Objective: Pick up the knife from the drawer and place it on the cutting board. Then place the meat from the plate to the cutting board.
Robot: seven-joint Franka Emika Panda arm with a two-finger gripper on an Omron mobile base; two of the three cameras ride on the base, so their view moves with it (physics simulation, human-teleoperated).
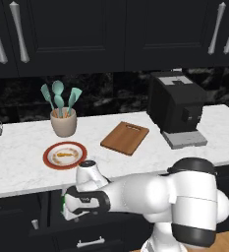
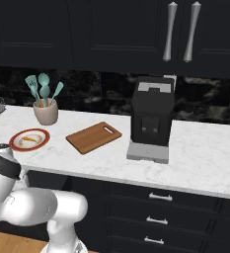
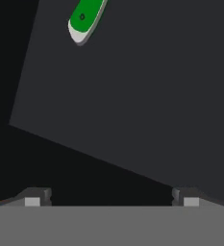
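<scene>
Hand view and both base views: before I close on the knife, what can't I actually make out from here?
- Knife: hand view, only the green handle end shows; the blade is cut off by the top edge.
- Hand: hand view, just the two fingertips show, wide apart, nothing between them.
- Drawer: left base view, its inside is hidden behind the arm.
- Meat: on the plate, too small to judge its shape.

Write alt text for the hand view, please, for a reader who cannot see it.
Looking down into the dark drawer, the green handle end of the knife lies on the drawer floor at the top edge of the picture. The gripper hangs above with its jaws wide apart and nothing between them, well short of the knife.
</scene>
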